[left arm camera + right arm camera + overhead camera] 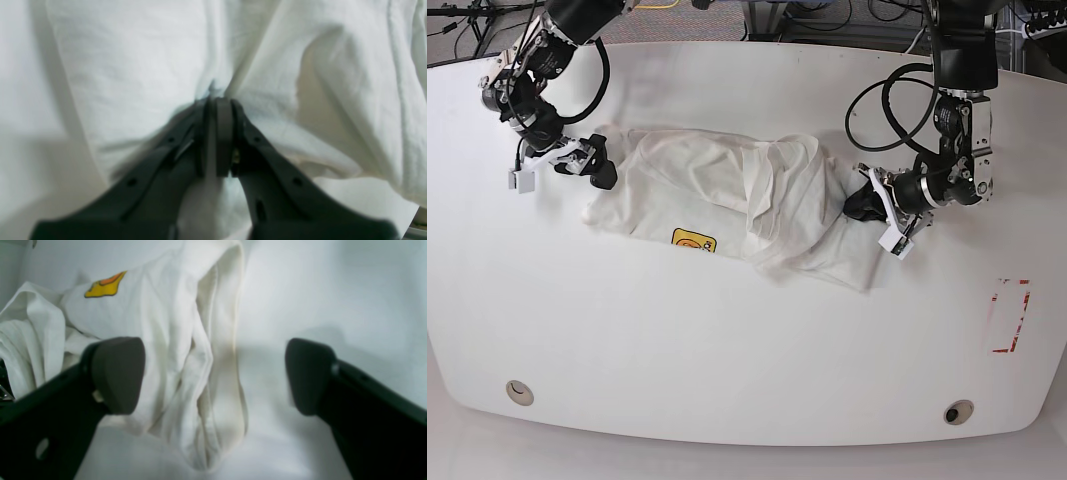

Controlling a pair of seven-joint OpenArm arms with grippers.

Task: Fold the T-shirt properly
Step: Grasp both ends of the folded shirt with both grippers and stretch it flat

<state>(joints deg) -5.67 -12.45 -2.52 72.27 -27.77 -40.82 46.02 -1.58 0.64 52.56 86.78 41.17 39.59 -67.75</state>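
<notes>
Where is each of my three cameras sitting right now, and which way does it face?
Left wrist: rides the left gripper, looking along shut fingers pinching the T-shirt.
Right wrist: rides the right gripper, looking between open fingers at the shirt's bunched edge and the table.
Base: high above, looking down on the table; both arms show.
Shared: the yellow label shows in the right wrist and base views.

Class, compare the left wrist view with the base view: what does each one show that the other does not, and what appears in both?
Only the left wrist view shows, close up, the left pincer shut on a pinch of cloth. Only the base view shows the right pincer open at the shirt's other end, the yellow label and a red marking. Both show the white table, the T-shirt and the left pincer.
</notes>
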